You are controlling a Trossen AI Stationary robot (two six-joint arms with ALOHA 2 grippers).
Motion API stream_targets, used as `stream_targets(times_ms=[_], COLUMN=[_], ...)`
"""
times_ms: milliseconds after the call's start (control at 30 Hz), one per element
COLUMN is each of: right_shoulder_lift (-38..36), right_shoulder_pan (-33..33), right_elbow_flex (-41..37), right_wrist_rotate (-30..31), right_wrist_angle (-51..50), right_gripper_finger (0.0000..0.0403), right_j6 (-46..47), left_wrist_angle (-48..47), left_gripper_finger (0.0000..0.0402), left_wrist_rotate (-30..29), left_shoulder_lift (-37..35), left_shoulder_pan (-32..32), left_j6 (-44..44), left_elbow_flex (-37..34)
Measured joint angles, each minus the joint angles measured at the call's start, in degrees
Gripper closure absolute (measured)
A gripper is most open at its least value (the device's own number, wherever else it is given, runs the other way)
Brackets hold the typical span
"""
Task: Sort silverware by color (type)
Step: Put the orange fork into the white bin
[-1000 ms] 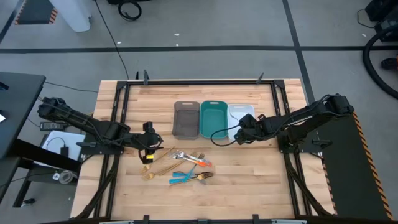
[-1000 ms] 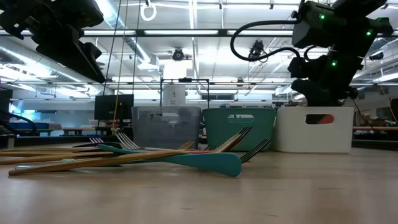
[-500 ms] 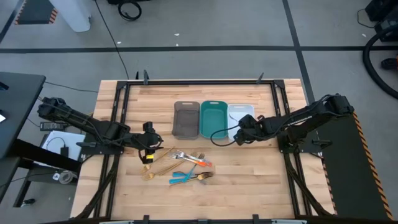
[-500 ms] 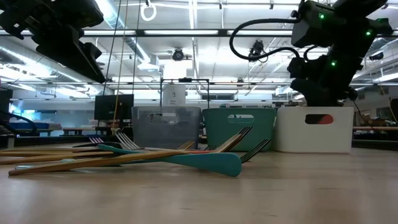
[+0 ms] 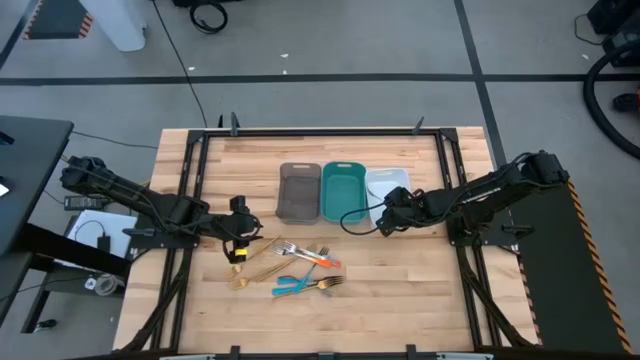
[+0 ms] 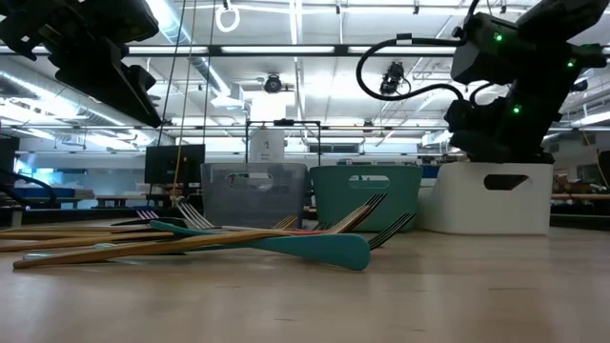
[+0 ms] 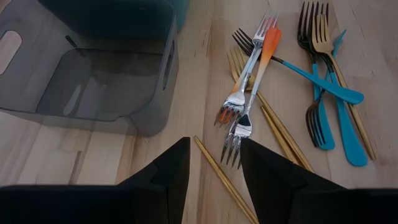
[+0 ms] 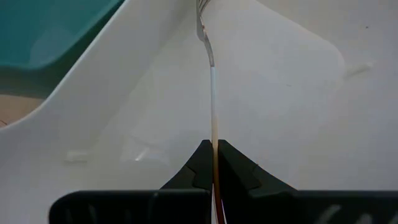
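Observation:
The silverware lies in a loose pile (image 5: 295, 270) on the wooden table, near the middle: gold, blue-handled and orange-handled forks (image 7: 280, 93) crossing one another. My left gripper (image 5: 245, 240) hovers open just left of the pile, and a gold piece (image 7: 221, 174) lies below the gap between its fingers. My right gripper (image 5: 380, 222) is at the near end of the white tray (image 5: 388, 180), shut on a silver piece with an orange handle (image 8: 212, 81). My right gripper pinches the orange handle end (image 8: 214, 146) of the silver piece between its two fingers. The fingers slant down from the table's right, and the piece runs straight on from them. Its head end (image 8: 202, 22) reaches over the white tray's floor; whether it touches, I cannot tell.
A grey tray (image 5: 299, 190), a teal tray (image 5: 342, 190) and the white tray stand side by side behind the pile. In the low view they form a wall (image 6: 367, 195) beyond the forks. Bare wood lies right of the pile and along the near edge.
My right gripper has tipped a little steeper and sunk slightly at the white tray, still shut on the orange-handled piece. In the low view the white tray has shifted a little toward the right.

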Motion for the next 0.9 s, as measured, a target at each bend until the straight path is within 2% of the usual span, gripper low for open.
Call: stream_targets(times_ms=[267,633,900], right_shoulder_lift=[0.0,0.0,0.0], right_shoulder_pan=[-0.8,-1.6,-1.6], right_elbow_flex=[0.0,0.0,0.0], right_wrist_rotate=[-1.0,-0.9,-0.9], right_wrist_angle=[0.0,0.0,0.0], right_gripper_finger=[0.037,0.0311,0.0304], right_j6=[-0.5,-1.4,-1.6], left_wrist_angle=[0.0,0.0,0.0], left_gripper_finger=[0.0251,0.0251,0.0251], left_wrist_rotate=[0.0,0.0,0.0], left_shoulder_lift=[0.0,0.0,0.0], left_shoulder_pan=[0.0,0.0,0.0], left_j6=[0.0,0.0,0.0], left_elbow_flex=[0.0,0.0,0.0])
